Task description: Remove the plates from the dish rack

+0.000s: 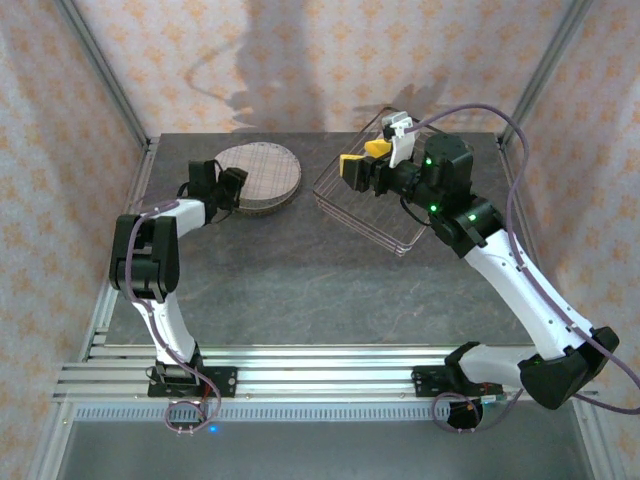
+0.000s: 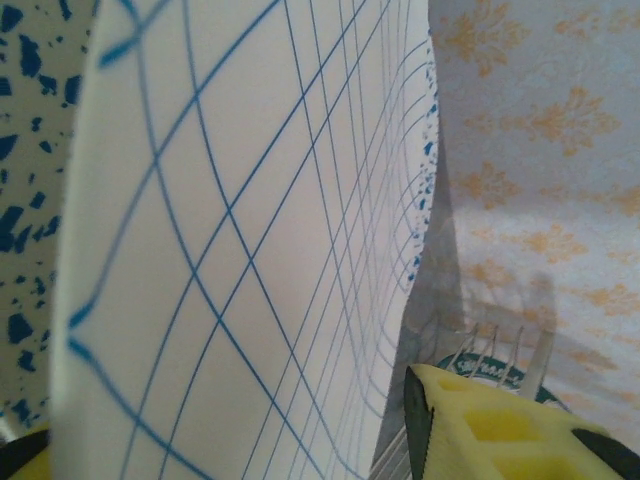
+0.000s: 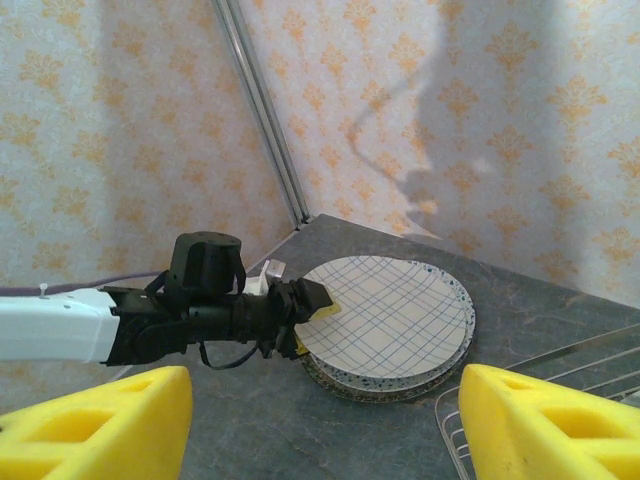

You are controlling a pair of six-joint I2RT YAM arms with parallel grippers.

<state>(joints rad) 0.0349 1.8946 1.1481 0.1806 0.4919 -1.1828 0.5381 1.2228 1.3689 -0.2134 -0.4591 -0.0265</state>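
A stack of plates (image 1: 262, 176) lies flat at the table's back left. Its top plate is pale with plaid lines (image 3: 395, 315), over a speckled one (image 3: 463, 312) and a darker rim (image 3: 372, 388) lower down. My left gripper (image 3: 312, 325) stands open astride the plaid plate's near rim, one finger above and one below. In the left wrist view the plaid plate (image 2: 250, 250) runs between the fingers (image 2: 500, 425). The wire dish rack (image 1: 372, 210) sits at the back right, with my right gripper (image 1: 362, 157) open and empty above it. A dark teal rim (image 2: 478, 366) shows behind its prongs.
Patterned walls and metal frame posts (image 3: 262, 110) close in the table's back and sides. The rack's corner (image 3: 447, 425) lies well below my right fingers. Bare grey tabletop (image 1: 300, 280) stretches between the stack, the rack and the arm bases.
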